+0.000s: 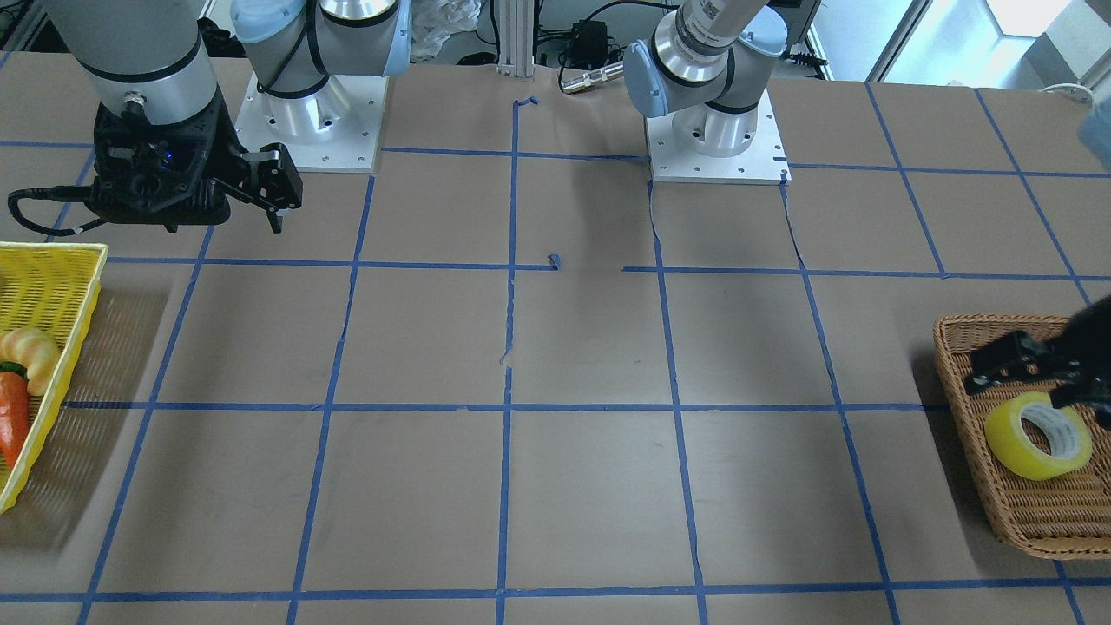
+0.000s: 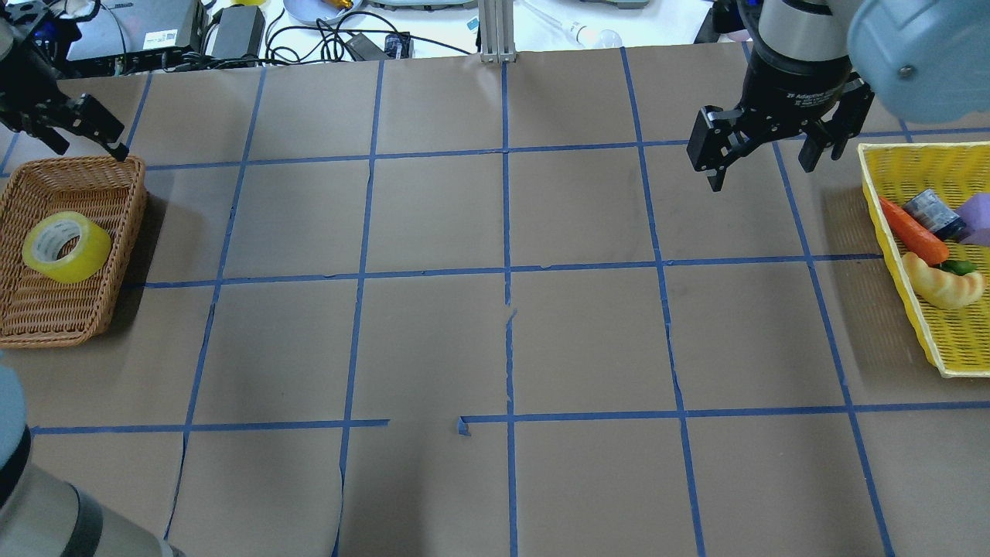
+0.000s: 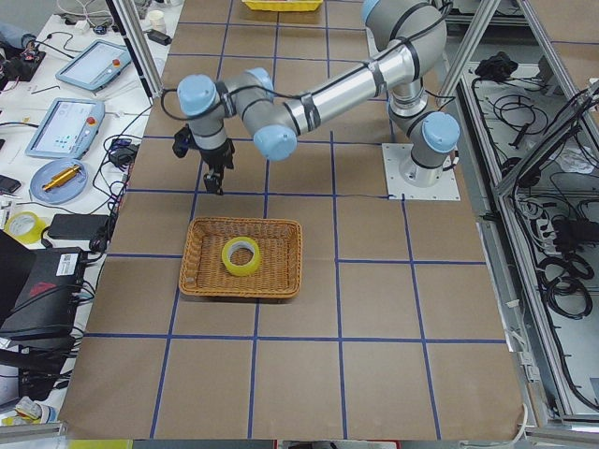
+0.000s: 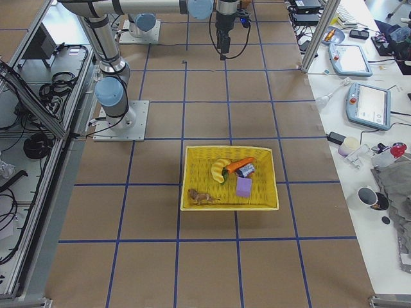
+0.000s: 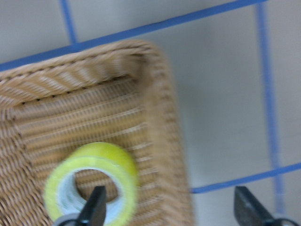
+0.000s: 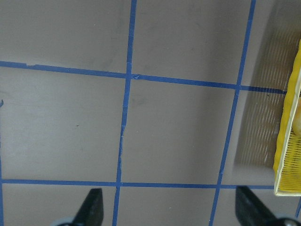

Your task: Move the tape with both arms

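Note:
The yellow tape roll [image 2: 66, 246] lies flat in a brown wicker basket [image 2: 77, 166] at the table's left end. It also shows in the front view [image 1: 1037, 437], the left side view [image 3: 241, 255] and the left wrist view [image 5: 91, 188]. My left gripper [image 2: 85, 143] is open and empty, above the basket's far rim. In its wrist view [image 5: 171, 209] one fingertip overlaps the roll and the other stands over the table outside the basket. My right gripper [image 2: 762, 170] is open and empty above bare table, also seen in the front view [image 1: 226, 224] and its wrist view [image 6: 170, 209].
A yellow basket [image 2: 882, 201] at the table's right end holds a carrot [image 2: 913, 232], a croissant-like piece [image 2: 943, 286], a purple block and a small can. Blue tape lines form a grid on the brown table. Cables and devices lie beyond the far edge.

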You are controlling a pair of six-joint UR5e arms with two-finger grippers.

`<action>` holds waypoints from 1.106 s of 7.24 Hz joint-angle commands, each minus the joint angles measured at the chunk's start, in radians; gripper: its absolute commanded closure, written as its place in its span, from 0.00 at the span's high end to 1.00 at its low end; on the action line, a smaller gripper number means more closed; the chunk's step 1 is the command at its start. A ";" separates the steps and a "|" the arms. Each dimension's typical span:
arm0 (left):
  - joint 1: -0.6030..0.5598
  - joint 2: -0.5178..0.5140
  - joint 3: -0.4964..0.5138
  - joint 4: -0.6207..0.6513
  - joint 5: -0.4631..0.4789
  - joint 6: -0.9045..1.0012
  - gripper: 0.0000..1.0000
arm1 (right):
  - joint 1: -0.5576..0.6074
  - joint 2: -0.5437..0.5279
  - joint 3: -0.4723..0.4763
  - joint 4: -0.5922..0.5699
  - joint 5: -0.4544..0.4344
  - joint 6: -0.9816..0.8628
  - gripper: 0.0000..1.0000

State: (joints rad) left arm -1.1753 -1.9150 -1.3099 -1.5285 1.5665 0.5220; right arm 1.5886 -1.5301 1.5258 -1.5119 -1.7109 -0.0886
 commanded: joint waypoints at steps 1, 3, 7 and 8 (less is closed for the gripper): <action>-0.213 0.150 -0.020 -0.159 -0.101 -0.406 0.90 | -0.001 -0.001 0.000 -0.001 0.001 0.003 1.00; -0.447 0.223 -0.090 -0.134 -0.003 -0.573 0.90 | 0.001 -0.002 -0.003 -0.002 0.049 0.004 1.00; -0.420 0.338 -0.192 -0.082 0.017 -0.484 0.90 | -0.001 -0.001 -0.001 -0.002 0.094 0.017 1.00; -0.414 0.338 -0.222 0.036 0.014 -0.478 0.91 | 0.001 -0.001 -0.001 -0.010 0.094 0.017 1.00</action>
State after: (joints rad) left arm -1.6038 -1.5800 -1.4990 -1.5937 1.5834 0.0290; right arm 1.5884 -1.5310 1.5248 -1.5166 -1.6197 -0.0729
